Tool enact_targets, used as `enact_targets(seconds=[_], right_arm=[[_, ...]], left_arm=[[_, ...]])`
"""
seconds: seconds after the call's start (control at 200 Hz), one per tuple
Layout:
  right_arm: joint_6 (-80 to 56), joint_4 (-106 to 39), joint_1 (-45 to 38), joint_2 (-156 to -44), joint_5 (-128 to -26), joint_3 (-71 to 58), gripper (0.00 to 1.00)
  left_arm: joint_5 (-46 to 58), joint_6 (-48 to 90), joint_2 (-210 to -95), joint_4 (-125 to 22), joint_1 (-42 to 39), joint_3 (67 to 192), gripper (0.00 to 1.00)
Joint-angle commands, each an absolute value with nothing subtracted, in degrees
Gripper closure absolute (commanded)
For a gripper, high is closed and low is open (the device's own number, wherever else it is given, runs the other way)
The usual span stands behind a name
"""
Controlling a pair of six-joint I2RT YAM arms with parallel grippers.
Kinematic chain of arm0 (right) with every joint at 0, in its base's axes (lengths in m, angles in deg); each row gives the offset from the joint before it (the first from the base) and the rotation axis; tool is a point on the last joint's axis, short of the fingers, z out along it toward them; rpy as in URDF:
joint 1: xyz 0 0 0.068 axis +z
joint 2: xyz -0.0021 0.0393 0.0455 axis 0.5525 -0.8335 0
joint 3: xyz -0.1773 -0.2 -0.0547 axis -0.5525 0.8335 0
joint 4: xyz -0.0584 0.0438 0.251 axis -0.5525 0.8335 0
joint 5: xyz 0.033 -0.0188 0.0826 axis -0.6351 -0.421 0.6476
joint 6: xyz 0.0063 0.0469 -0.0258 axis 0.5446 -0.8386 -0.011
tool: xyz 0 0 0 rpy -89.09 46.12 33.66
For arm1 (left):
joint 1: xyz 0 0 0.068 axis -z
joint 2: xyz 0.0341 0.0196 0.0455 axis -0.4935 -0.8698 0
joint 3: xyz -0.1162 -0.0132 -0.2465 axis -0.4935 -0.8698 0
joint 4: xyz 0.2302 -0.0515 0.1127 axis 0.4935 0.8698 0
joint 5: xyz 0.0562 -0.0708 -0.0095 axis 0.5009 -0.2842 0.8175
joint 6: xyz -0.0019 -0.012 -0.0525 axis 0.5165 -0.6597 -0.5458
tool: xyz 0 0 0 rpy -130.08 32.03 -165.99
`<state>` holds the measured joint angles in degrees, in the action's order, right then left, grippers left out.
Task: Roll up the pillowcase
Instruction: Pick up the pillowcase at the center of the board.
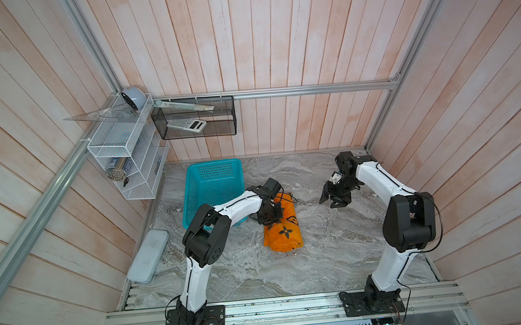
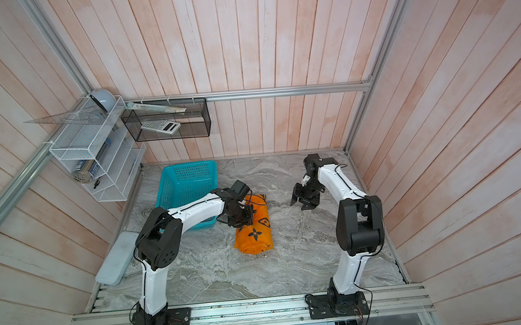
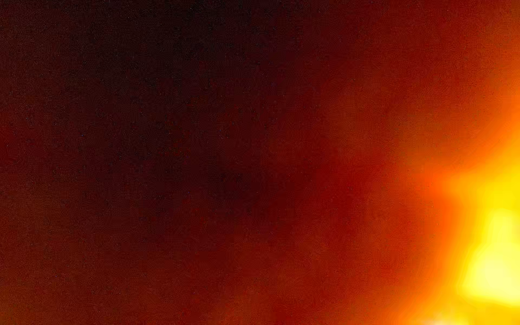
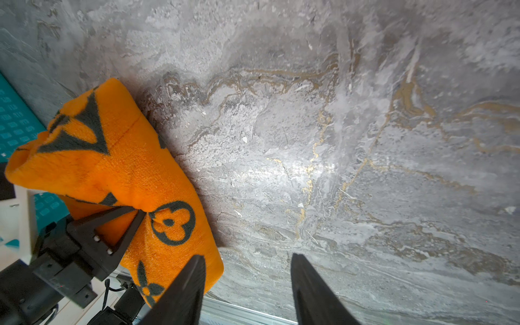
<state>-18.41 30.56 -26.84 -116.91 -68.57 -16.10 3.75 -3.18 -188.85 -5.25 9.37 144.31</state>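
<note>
My left pincer grips the pillowcase roll, whose long axis points away from me; my right pincer stands open beside it.

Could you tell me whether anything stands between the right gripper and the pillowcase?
Nothing visible does: only bare tabletop lies between the open right gripper and the rolled pillowcase. The left gripper pinches the roll.
</note>
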Motion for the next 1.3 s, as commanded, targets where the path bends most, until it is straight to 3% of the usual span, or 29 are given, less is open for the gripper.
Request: enact_targets(seconds=[0.0,0.09,0.455,0.805,1.295], right_arm=[[-18.95,30.16,-28.14,-115.09,-68.32,-13.43,0.46],[-18.96,29.14,-29.02,-114.38,-67.99,-11.70,0.46],[-21.03,24.57,-32.91,-112.60,-65.86,-7.25,0.48],[-22.26,22.67,-33.54,-112.89,-65.00,-6.43,0.49],[-23.16,21.60,-33.54,-114.14,-64.43,-7.67,0.49]], left_arm=[[6.20,-1.13,-196.10,4.43,10.05,139.93,0.86],[5.59,-0.73,-195.78,3.72,10.07,140.17,1.00],[-0.34,4.43,-189.76,1.72,9.80,147.77,1.00],[0.88,5.86,-185.50,8.75,9.83,159.26,1.00],[-2.50,6.33,-180.44,5.78,8.85,160.84,1.00]])
